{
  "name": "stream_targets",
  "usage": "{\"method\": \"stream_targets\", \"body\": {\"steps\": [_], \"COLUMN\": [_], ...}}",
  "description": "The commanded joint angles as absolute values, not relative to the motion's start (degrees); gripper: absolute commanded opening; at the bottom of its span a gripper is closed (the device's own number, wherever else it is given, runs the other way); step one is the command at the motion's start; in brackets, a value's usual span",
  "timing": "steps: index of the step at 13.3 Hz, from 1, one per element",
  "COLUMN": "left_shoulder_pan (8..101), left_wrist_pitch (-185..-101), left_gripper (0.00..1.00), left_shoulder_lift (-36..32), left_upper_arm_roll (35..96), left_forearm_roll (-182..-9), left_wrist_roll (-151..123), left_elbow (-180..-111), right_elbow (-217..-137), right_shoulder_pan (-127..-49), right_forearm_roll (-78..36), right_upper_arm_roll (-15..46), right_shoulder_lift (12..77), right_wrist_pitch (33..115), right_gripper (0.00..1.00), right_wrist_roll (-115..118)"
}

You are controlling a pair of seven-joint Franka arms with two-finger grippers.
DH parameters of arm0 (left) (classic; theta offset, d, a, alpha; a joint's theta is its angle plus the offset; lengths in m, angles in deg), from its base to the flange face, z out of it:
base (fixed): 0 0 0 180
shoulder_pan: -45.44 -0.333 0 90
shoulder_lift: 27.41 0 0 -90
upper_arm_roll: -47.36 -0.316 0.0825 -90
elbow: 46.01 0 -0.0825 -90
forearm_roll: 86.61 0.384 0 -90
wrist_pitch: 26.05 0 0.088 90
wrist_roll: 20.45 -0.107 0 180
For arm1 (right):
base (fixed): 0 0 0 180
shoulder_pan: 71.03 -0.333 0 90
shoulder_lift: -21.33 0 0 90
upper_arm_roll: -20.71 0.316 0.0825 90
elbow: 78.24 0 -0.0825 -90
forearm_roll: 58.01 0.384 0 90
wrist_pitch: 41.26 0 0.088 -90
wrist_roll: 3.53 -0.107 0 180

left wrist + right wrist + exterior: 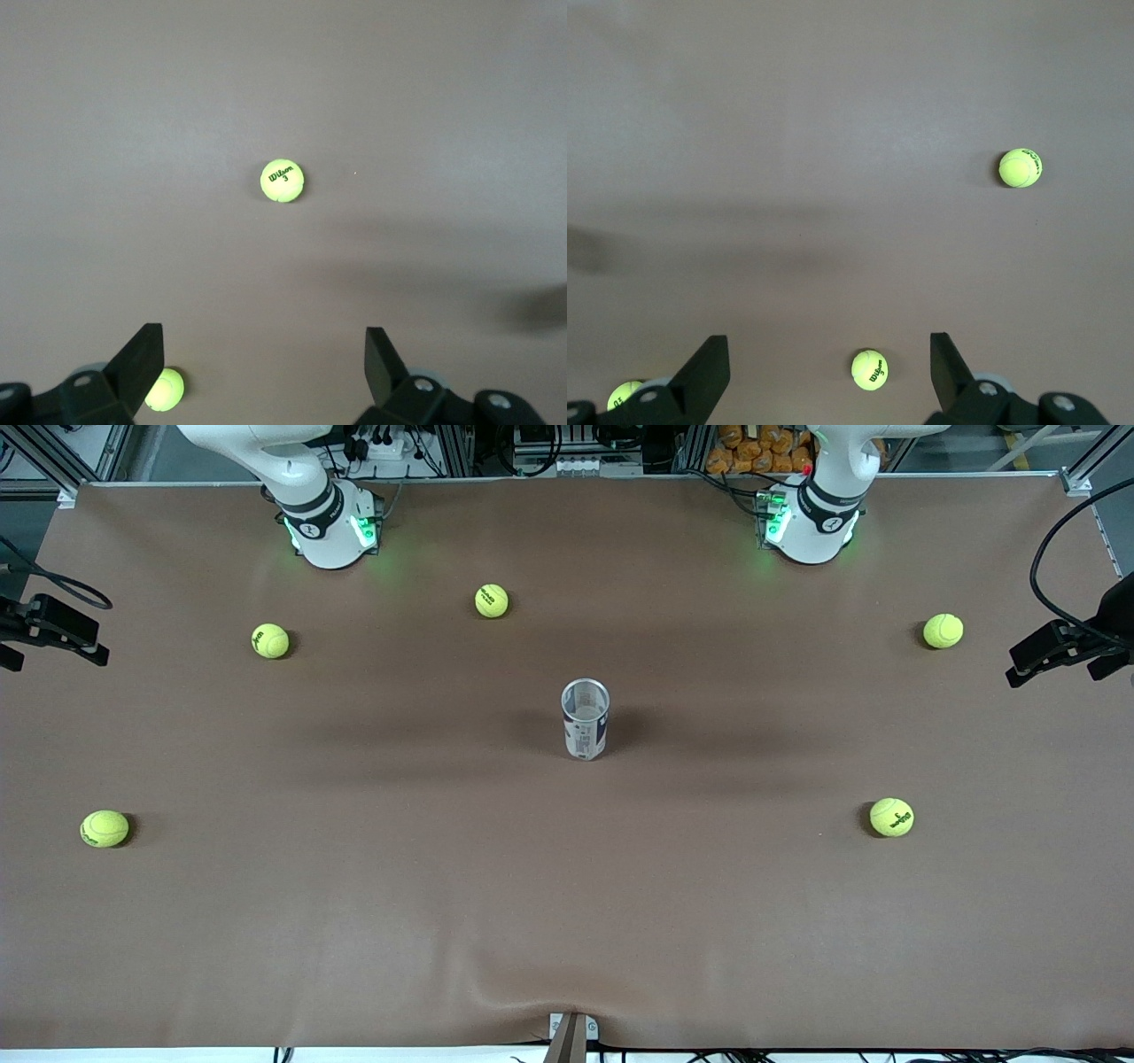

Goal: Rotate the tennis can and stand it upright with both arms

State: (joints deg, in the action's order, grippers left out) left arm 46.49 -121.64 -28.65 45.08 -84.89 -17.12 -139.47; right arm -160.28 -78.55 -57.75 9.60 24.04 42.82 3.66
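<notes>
The tennis can (586, 720) is seen standing upright in the middle of the brown table (567, 921), with its open mouth and metal rim turned up. Nothing touches it. It is placed about halfway between the two arm bases' ends of the table and nearer to the front camera than both bases.

Five tennis balls are spread on the table, all well apart from the can. One ball (492, 600) lies farther from the front camera than the can, between the two bases. Another ball (270, 640) lies toward the right arm's end, and a third ball (104, 828) lies still more toward that end and nearer to the front camera. Toward the left arm's end, one ball (943, 631) lies farther from the front camera and one ball (891, 817) lies nearer to it.

The bases and lower links of the arms are shown in the front view; the hands are held high, at the side edges of that view. The left gripper (264, 359) is held well above the table, over a bare part with a ball (283, 181) printed "Wilson 3" below it. Its fingers (142, 359) are spread wide apart and nothing is between them. The right gripper (829, 361) is also held high over the table, its fingers (709, 363) apart and empty, and a ball (869, 369) is seen on the table below the gap.
</notes>
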Motion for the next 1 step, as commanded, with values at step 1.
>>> {"method": "stream_targets", "body": {"steps": [1], "left_shoulder_pan": [46.1], "left_wrist_pitch": [-119.7], "left_gripper": [1.0], "left_shoulder_lift": [-28.2], "left_upper_arm_roll": [45.5], "left_forearm_roll": [-84.6], "left_wrist_roll": [-18.3], "left_elbow": [-138.2], "right_elbow": [-160.2], "right_shoulder_pan": [-78.5], "right_forearm_roll": [-58.3], "right_upper_arm_roll": [9.6], "right_shoulder_lift": [23.7], "right_wrist_pitch": [42.3], "right_gripper": [1.0], "right_wrist_roll": [3.5]}}
